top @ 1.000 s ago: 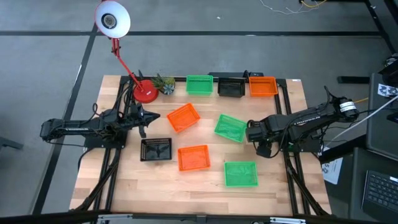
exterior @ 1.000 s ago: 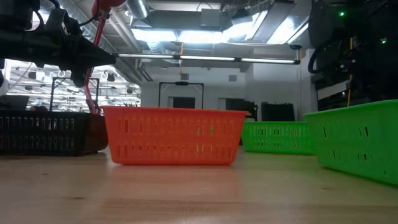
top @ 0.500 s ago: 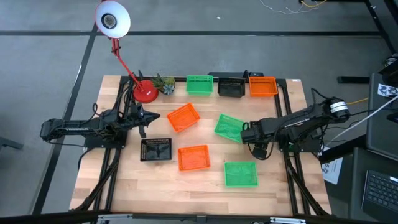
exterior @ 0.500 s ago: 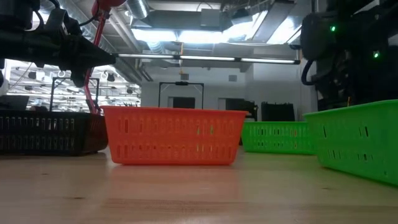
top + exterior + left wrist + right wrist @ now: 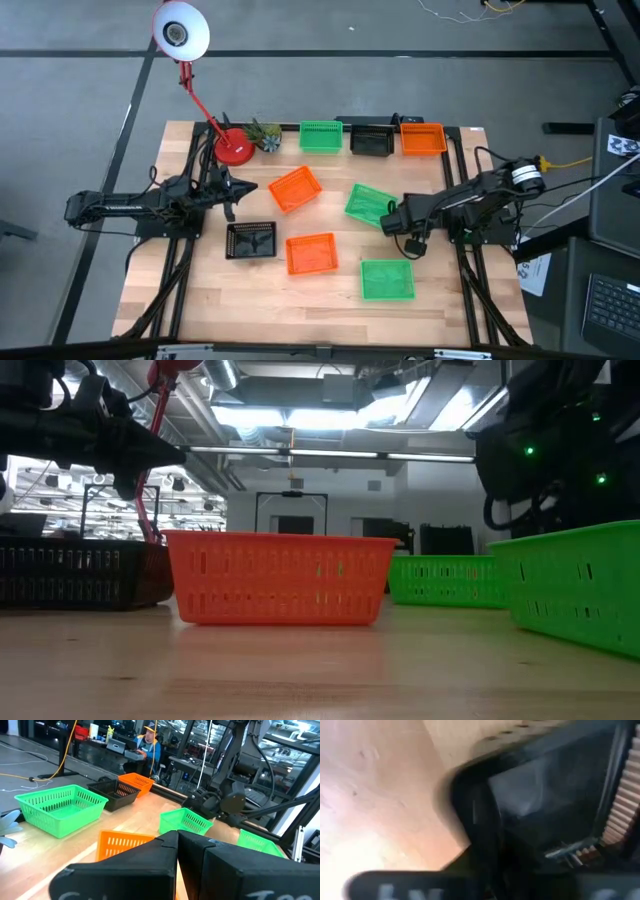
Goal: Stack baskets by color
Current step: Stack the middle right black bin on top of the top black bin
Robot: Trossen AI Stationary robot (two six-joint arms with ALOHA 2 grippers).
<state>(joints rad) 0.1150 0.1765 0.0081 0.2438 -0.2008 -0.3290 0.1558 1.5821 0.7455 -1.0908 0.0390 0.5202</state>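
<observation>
Several baskets lie on the wooden table. A green (image 5: 321, 136), a black (image 5: 371, 141) and an orange one (image 5: 422, 138) stand in a row at the far edge. Nearer lie a tilted orange (image 5: 295, 189), a tilted green (image 5: 368, 204), a black (image 5: 251, 240), an orange (image 5: 312, 253) and a green basket (image 5: 387, 279). My right gripper (image 5: 391, 216) points steeply down at the tilted green basket's right end; the blurred right wrist view shows only dark parts and bare wood. My left gripper (image 5: 177, 851) is shut and holds nothing, level at the table's left (image 5: 240, 188).
A desk lamp with a red base (image 5: 235, 149) and a small plant (image 5: 265, 134) stand at the far left. Dark frame rails (image 5: 458, 160) run along both sides of the table. A person (image 5: 148, 746) sits beyond the table's far edge.
My right gripper has sunk and gone toward the table's left, up to the tilted green basket's right end, tipping more steeply downward. The basket lies where it was.
</observation>
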